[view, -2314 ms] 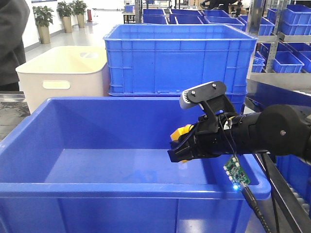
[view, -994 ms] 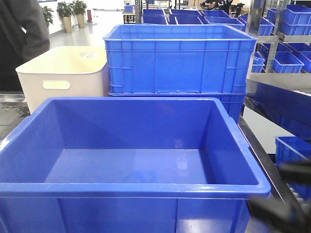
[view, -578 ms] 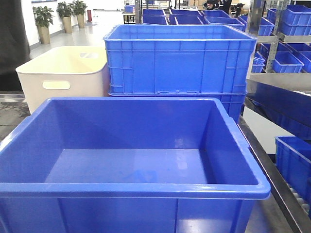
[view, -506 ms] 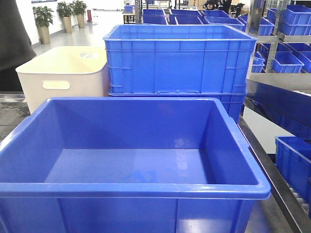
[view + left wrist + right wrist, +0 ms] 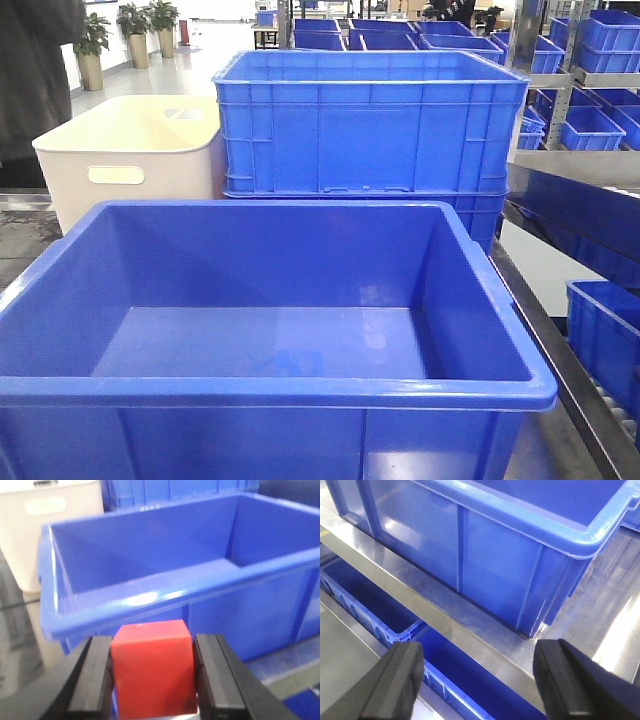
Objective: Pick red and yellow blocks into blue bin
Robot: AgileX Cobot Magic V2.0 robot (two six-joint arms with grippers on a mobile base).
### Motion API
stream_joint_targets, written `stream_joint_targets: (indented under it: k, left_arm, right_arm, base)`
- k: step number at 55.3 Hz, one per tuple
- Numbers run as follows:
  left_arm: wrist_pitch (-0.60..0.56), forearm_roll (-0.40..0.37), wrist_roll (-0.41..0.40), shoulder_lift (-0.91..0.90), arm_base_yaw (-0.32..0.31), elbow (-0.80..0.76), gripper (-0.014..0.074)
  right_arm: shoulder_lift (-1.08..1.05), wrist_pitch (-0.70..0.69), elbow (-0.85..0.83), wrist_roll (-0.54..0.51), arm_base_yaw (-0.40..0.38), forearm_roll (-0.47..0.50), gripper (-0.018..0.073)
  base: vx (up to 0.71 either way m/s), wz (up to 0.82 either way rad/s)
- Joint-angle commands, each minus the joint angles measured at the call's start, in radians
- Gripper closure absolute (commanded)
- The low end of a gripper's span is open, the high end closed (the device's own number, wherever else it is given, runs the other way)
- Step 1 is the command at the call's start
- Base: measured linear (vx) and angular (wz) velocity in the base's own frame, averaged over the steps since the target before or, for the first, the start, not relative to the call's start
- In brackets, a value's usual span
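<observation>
Front view: the bin (image 5: pixel 270 385) fills the foreground, its long rim nearest the camera. Behind it stand a cream bin (image 5: pixel 130 150) on the left and a ribbed crate (image 5: pixel 370 130) on the right, side by side. A person (image 5: pixel 35 70) in dark clothes is at the upper left edge.

Left wrist view: the left gripper (image 5: pixel 152 680) is clamped on the cube (image 5: pixel 151 672), one black finger (image 5: pixel 95 680) flat against each side face. The cube is outside the bin, in front of its near wall and below the rim. The picture is soft, so what lies under the cube cannot be made out.

Right wrist view: the right gripper (image 5: pixel 480 680) is spread wide, with nothing between its fingers. It hangs outside the bin, near one corner. Below it runs the steel table (image 5: pixel 485 630) that the bin stands on, and lower still there is a blue tray (image 5: pixel 370 607).
</observation>
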Motion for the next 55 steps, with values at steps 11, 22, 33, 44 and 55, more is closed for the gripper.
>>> stream_joint_targets:
  k: [11, 22, 33, 44, 55]
  left_arm:
    - [-0.115, -0.003, 0.100, 0.269, -0.005, -0.223, 0.0314]
    - [-0.102, -0.003, 0.177, 0.555, -0.005, -0.436, 0.0314]
    - [-0.097, -0.003, 0.179, 0.848, -0.005, -0.649, 0.0314]
    - [-0.044, -0.003, 0.177, 1.089, -0.005, -0.830, 0.0312]
    - [0.148, -0.003, 0.173, 1.262, -0.005, -0.986, 0.0234]
  right_arm:
    - [0.004, -0.077, -0.027, -0.002, 0.002, 0.009, 0.0049]
    - [0.004, -0.077, -0.027, -0.002, 0.002, 0.009, 0.0049]
    - [0.004, -0.077, -0.027, -0.002, 0.002, 0.009, 0.0049]
    - [0.004, -0.076, -0.027, -0.002, 0.002, 0.009, 0.0049]
    - [0.004, -0.067, -0.027, -0.002, 0.002, 0.009, 0.0049]
  base:
    - [0.00, 0.00]
    - [0.00, 0.00]
    - [0.00, 0.00]
    - [0.00, 0.00]
    - [0.00, 0.00]
